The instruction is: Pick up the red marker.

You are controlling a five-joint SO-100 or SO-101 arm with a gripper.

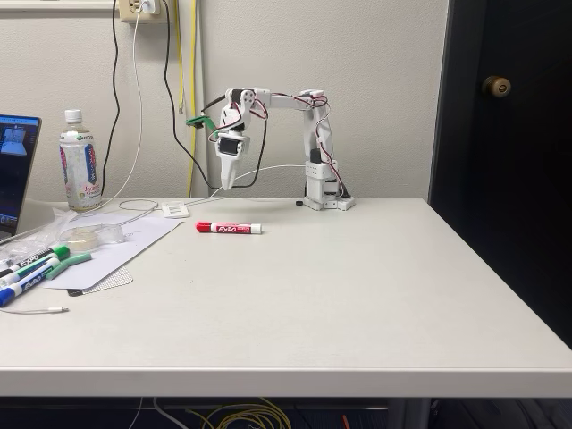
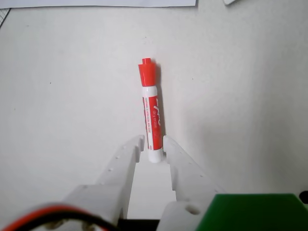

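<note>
Gripper hangs above the table, fingers narrowly parted, holding nothing. Marker lies flat below and ahead of the fingertips, its white end lined up with the gap, likely aimed for a straight drop onto the barrel.

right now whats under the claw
In the fixed view the claw hangs above bare table, behind the red marker. In the wrist view the marker's white end shows between its fingertips.
</note>
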